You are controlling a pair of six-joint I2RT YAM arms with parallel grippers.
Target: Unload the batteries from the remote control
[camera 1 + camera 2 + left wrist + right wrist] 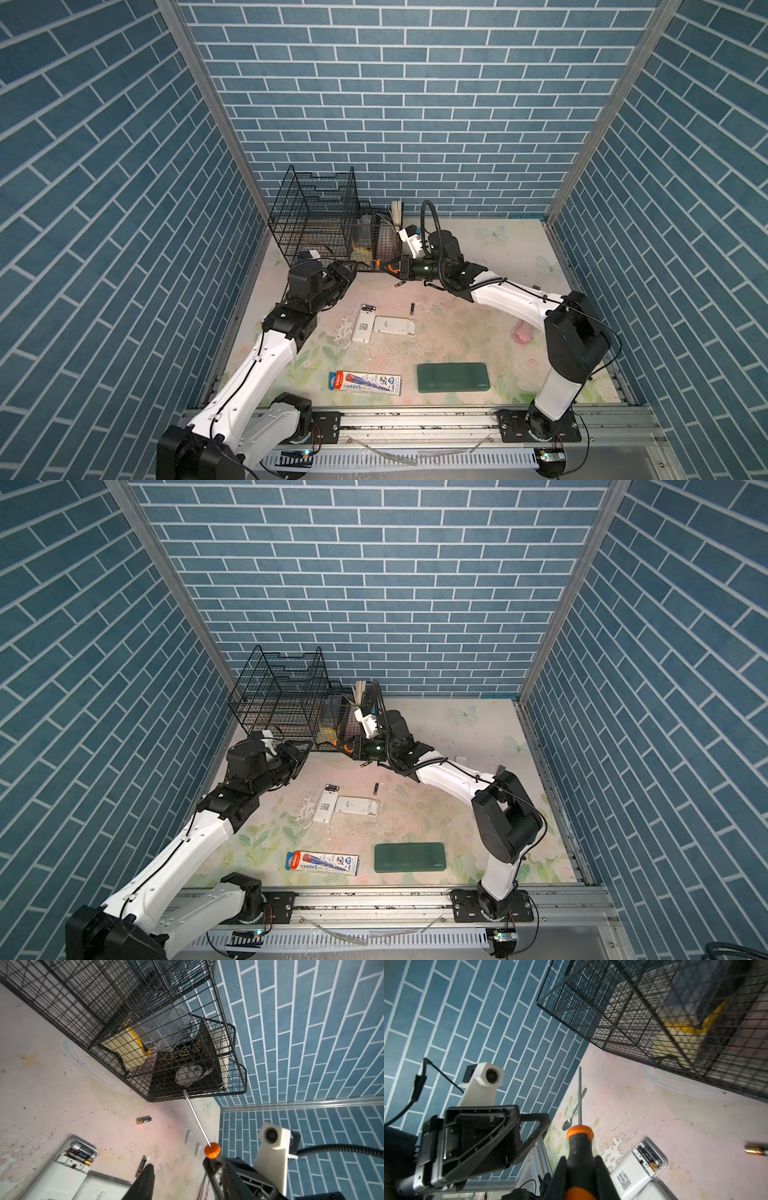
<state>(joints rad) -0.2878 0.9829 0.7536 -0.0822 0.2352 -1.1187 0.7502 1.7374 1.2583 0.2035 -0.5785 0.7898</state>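
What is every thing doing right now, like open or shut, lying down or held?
remote control: lying flat, battery bay uncovered, batteries inside
back cover: off, beside the remote
loose batteries: lying on the table
screwdriver: held
right gripper: shut on the screwdriver handle
left gripper: open, empty

The remote control lies mid-bench, its loose cover touching its right side. Two batteries lie behind them, apart from each other. The wire basket stands at the back left, and the case lies in front, right of the flat packet.
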